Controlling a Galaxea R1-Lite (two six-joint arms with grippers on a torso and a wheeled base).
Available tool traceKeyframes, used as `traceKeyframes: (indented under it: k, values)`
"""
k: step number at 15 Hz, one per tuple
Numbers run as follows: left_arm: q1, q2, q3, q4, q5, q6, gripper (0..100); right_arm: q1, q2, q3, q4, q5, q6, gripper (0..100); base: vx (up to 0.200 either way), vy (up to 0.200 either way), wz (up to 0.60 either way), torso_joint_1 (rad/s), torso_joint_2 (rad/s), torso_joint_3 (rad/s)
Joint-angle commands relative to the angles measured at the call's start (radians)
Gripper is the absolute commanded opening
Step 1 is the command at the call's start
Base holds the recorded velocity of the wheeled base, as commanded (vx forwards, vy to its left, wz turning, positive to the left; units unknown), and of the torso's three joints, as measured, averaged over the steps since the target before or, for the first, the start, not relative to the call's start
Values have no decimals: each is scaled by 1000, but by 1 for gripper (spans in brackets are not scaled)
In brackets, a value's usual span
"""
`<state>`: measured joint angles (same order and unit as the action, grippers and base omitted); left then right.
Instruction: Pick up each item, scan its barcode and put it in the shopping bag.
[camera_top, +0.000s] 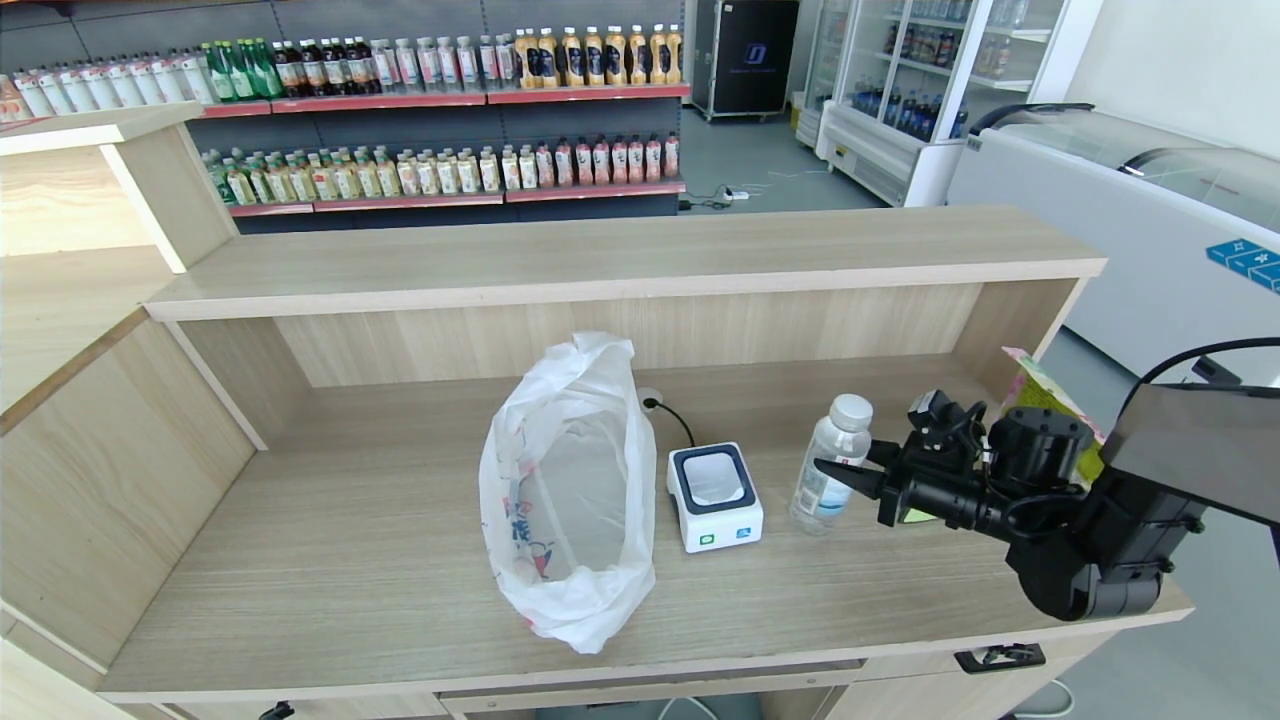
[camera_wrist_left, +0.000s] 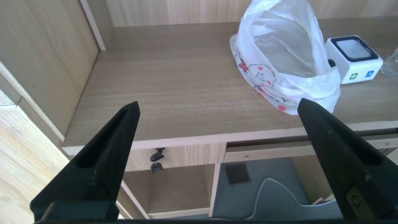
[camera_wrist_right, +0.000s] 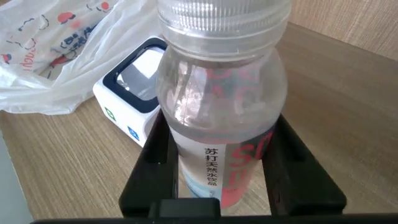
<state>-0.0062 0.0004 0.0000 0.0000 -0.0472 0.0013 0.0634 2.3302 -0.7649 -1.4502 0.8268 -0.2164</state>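
A clear water bottle with a white cap stands on the wooden counter, right of the white barcode scanner. My right gripper is closing on the bottle, one finger on each side of its body. The white plastic shopping bag stands open left of the scanner. A green and yellow snack packet lies behind my right arm, partly hidden. My left gripper hangs open with nothing in it, out past the counter's front edge, with the bag and scanner beyond it.
The counter has a raised back wall and side walls. A black cable runs from the scanner to the back. Bare wood lies left of the bag. Drawers sit under the front edge.
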Motion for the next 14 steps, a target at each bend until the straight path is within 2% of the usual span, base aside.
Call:
traceKeyframes:
  k: [1, 5, 8, 10, 12, 14]
  values:
    - [0, 1, 0, 0, 0, 0, 100, 1, 1, -2, 1, 2, 0, 0, 0, 0, 0, 0, 0, 0]
    - [0, 1, 0, 0, 0, 0, 100, 1, -6, 4, 1, -5, -9, 0, 0, 0, 0, 0, 0, 0]
    - [0, 1, 0, 0, 0, 0, 100, -1, -127, 91, 19, -8, -3, 0, 0, 0, 0, 0, 0, 0]
    - [0, 1, 0, 0, 0, 0, 100, 1, -301, 111, 131, 38, 52, 0, 0, 0, 0, 0, 0, 0]
    - [0, 1, 0, 0, 0, 0, 100, 1, -506, 88, 292, 130, 170, 0, 0, 0, 0, 0, 0, 0]
    - [0, 1, 0, 0, 0, 0, 100, -2, -643, 68, 366, 184, 276, 0, 0, 0, 0, 0, 0, 0]
